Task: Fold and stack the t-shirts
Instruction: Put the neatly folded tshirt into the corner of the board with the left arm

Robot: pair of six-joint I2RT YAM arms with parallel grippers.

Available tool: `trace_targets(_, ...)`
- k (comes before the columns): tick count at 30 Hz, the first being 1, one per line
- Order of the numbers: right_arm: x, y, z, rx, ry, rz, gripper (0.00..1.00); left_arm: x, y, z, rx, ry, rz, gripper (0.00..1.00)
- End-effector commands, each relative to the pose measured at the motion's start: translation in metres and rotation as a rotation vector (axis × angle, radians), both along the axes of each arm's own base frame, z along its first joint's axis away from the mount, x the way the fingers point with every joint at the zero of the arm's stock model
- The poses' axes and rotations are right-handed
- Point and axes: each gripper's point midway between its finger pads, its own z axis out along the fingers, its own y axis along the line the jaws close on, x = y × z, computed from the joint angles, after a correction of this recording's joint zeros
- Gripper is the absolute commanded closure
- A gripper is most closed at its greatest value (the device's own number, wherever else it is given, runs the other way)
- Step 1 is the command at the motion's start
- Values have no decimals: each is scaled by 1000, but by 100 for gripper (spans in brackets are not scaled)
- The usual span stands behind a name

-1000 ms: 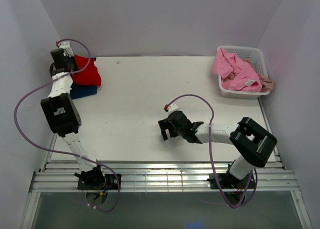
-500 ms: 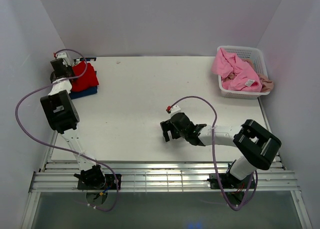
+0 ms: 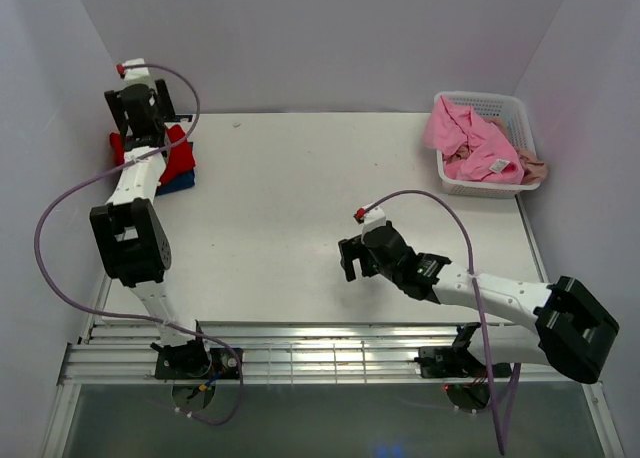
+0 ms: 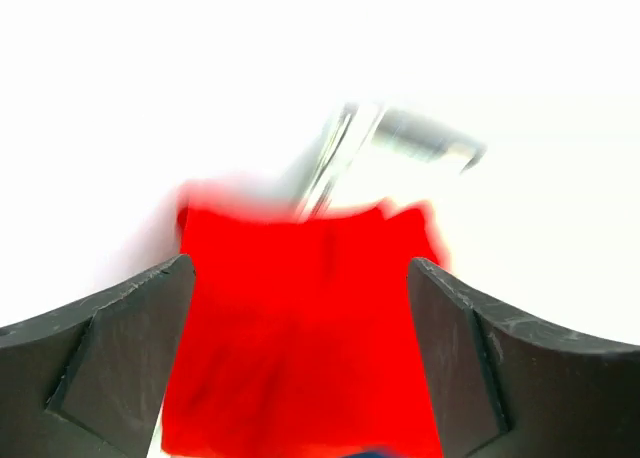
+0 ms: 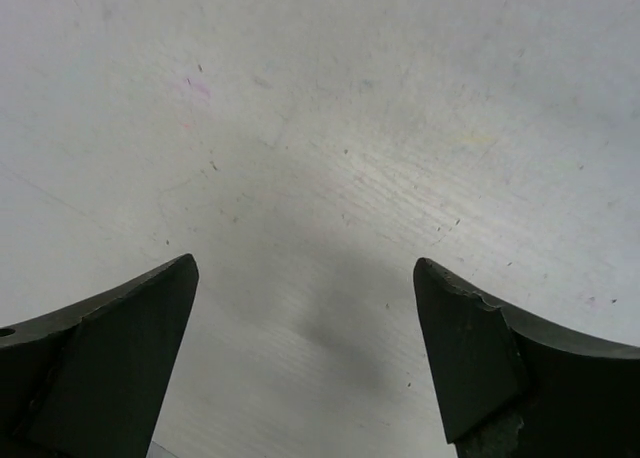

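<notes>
The red shirt (image 3: pixel 182 158) lies folded on the navy shirt (image 3: pixel 175 183) at the table's (image 3: pixel 280 178) far-left corner, presumably keeping the centre free for folding, with the left gripper (image 4: pixel 300 268) above it and the right gripper (image 5: pixel 305 278) mid-table, both wide and empty.

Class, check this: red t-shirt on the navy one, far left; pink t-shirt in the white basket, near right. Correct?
No: the top view shows the white basket with the pink t-shirt far right. The red t-shirt does lie on the navy one, far left.
</notes>
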Motion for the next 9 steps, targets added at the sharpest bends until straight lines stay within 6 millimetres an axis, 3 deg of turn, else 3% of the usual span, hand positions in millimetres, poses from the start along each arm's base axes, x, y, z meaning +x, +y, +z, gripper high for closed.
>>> trace_targets(1,23,3,65,59,-155,-47,6,-43,-58,210,139,-440,14,2)
trace_targets(2,27,1,75,58,-186,-58,7,-66,-70,238,123,-504,10,2)
trace_targets(3,27,-3,77,36,-187,-65,7,-75,-80,243,99,-526,-6,2)
trace_targets(4,29,-2,90,55,-209,-67,5,-80,-99,219,36,-506,-38,2)
trace_targets(5,31,-4,97,57,-221,-82,4,-91,-108,214,6,-512,-53,2)
trace_targets(6,30,-8,102,56,-224,-87,4,-116,-111,228,-37,-570,-56,2)
trace_targets(7,30,-9,110,66,-237,-91,4,-121,-133,184,-82,-500,-101,2)
trace_targets(8,31,-13,115,64,-249,-104,4,-131,-139,171,-138,-504,-102,2)
trace_targets(9,29,-19,125,71,-266,-111,5,-155,-142,176,-167,-545,-107,2)
